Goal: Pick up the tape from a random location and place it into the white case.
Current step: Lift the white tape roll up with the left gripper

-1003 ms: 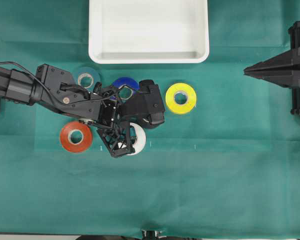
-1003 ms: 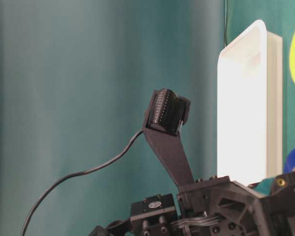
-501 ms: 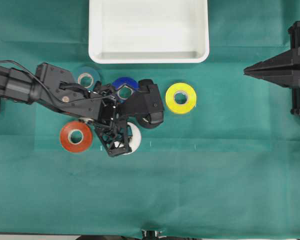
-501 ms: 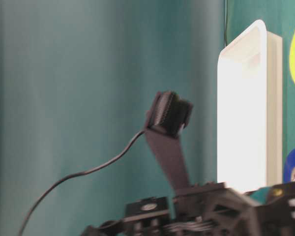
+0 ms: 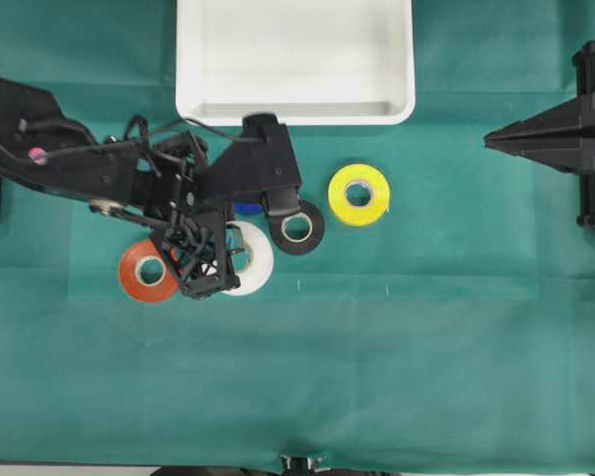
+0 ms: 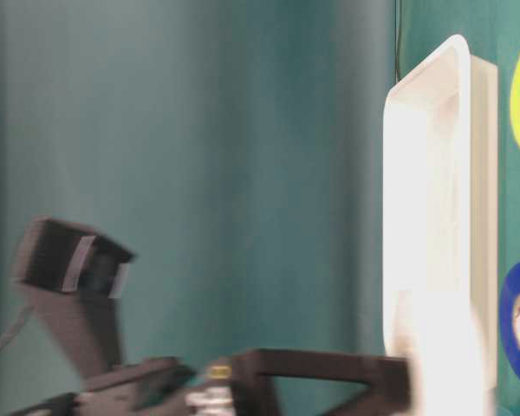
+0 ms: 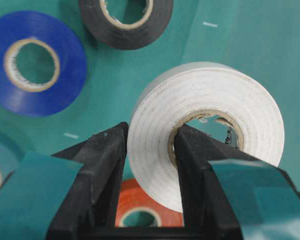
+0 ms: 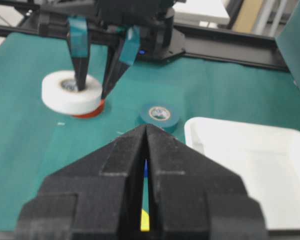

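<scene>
The tape (image 5: 253,260) is a white roll, held a little above the green cloth. My left gripper (image 5: 218,266) is shut on its wall. In the left wrist view one finger stands inside the core of the tape (image 7: 200,90) and the other outside it, so the left gripper (image 7: 151,135) pinches the ring. The right wrist view shows the tape (image 8: 65,95) hanging over an orange roll under the left gripper (image 8: 96,80). The white case (image 5: 296,114) lies at the back middle with nothing in it. My right gripper (image 5: 488,141) rests shut at the far right, fingers together (image 8: 146,127).
On the cloth near the left gripper lie a black roll (image 5: 317,230), a yellow roll (image 5: 375,198), an orange roll (image 5: 129,273) and a blue roll (image 7: 70,65). A teal roll (image 8: 160,114) sits close to the case's left corner (image 8: 240,145).
My left arm has risen and swung back to the left with the white roll in its jaws. The black roll, hidden under the wrist before, now shows. The right arm has not moved.
</scene>
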You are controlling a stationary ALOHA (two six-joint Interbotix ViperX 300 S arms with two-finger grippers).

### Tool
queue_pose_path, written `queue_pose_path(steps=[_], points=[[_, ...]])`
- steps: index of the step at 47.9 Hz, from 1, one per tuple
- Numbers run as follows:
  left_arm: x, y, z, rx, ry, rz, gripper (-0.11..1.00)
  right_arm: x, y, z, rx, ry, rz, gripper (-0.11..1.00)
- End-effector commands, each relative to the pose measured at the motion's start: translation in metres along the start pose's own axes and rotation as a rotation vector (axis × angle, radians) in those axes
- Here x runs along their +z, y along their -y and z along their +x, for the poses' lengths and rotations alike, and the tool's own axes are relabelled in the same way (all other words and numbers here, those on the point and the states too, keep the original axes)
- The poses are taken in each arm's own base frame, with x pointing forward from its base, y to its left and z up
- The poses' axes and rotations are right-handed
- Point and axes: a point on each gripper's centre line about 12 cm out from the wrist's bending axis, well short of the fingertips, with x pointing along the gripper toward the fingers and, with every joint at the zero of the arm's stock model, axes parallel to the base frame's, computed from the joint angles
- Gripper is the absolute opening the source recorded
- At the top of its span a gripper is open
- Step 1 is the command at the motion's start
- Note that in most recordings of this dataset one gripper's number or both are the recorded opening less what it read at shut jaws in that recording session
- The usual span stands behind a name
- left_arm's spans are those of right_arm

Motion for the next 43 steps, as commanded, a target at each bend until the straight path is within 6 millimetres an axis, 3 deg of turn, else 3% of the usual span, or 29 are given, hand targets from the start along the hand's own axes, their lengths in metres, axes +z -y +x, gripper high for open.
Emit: queue_pose_path(steps=[1, 23, 43], points=[[0.011, 0.004, -0.030, -0.020, 0.056, 0.012, 0.27, 0.011, -0.001, 0.002, 0.002, 0.028, 0.000, 0.00], [0.035, 0.013, -0.113, -0.030, 0.104, 0.051, 0.27, 0.015, -0.001, 0.003, 0.003, 0.035, -0.003, 0.00], [0.044, 0.017, -0.142, -0.023, 0.107, 0.060, 0.27, 0.017, -0.001, 0.002, 0.003, 0.040, -0.003, 0.00]])
